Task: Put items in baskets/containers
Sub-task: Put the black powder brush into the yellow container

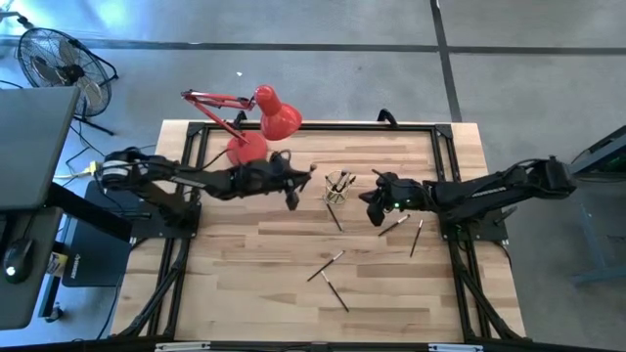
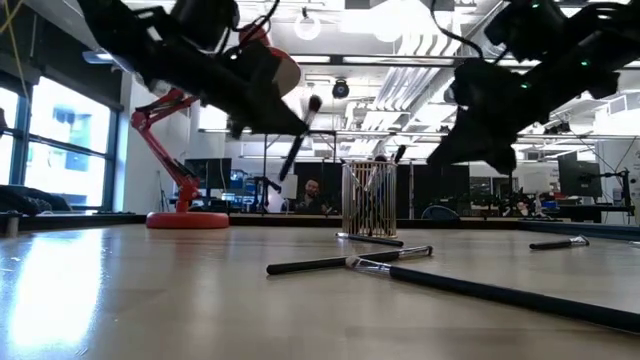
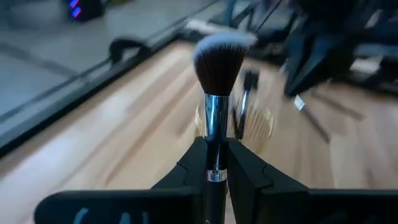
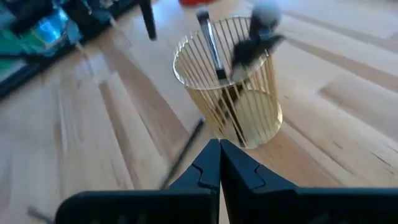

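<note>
High view coverage takes in the whole wooden counter, with a red desk lamp at its far edge and a wire-sided cup near the middle, already stocked with a few brushes. The left gripper is held just beside the cup, its jaws clamped on a makeup brush; the right gripper is parked on the cup's other side, jaws pressed together and empty. Delivery of the held brush is judged to be the step in hand; next, the brush must be carried over the rim and released. Loose brushes are left on the counter. The left wrist view best reveals the bristle tuft; the cup's gold wires are shown best by the right wrist view.
</note>
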`<action>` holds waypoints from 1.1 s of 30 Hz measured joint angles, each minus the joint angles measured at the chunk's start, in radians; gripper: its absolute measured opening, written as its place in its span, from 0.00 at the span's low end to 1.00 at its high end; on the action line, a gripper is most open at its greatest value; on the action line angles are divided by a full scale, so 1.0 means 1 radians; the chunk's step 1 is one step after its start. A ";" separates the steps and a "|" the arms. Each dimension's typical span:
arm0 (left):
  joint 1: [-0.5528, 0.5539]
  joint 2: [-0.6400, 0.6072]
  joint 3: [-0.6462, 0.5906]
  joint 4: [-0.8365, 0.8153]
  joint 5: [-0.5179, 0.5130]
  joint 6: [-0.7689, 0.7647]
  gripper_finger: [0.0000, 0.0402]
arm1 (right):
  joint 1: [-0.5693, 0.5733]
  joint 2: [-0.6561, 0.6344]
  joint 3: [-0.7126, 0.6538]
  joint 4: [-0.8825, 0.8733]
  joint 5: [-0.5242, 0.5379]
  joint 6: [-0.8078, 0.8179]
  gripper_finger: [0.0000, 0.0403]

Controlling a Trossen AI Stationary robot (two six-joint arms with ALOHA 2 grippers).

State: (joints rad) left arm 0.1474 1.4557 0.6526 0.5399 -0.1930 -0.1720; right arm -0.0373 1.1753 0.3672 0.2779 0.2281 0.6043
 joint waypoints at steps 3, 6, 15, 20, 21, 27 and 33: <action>0.031 0.040 0.014 0.161 0.159 0.070 0.08 | 0.007 0.025 -0.005 -0.010 0.028 0.006 0.00; 0.036 0.096 0.034 0.273 0.270 0.138 0.08 | 0.013 0.033 -0.005 -0.020 0.059 0.020 0.00; 0.037 0.264 0.194 0.330 0.382 0.239 0.08 | 0.014 0.054 -0.006 -0.031 0.073 0.103 0.00; 0.050 0.297 0.260 0.315 0.398 0.292 0.08 | 0.014 0.056 -0.004 -0.021 0.073 0.145 0.00; 0.058 0.297 0.264 0.311 0.400 0.295 0.08 | 0.014 0.056 -0.004 -0.026 0.073 0.152 0.00; 0.117 0.344 0.265 0.287 0.409 0.299 0.08 | 0.014 0.056 -0.004 -0.026 0.082 0.155 0.00; 0.135 0.413 0.275 0.301 0.453 0.272 0.11 | 0.014 0.056 -0.004 -0.026 0.114 0.132 0.00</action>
State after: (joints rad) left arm 0.2820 1.8686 0.9280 0.8406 0.2597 0.1001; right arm -0.0235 1.2308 0.3634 0.2516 0.3420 0.7362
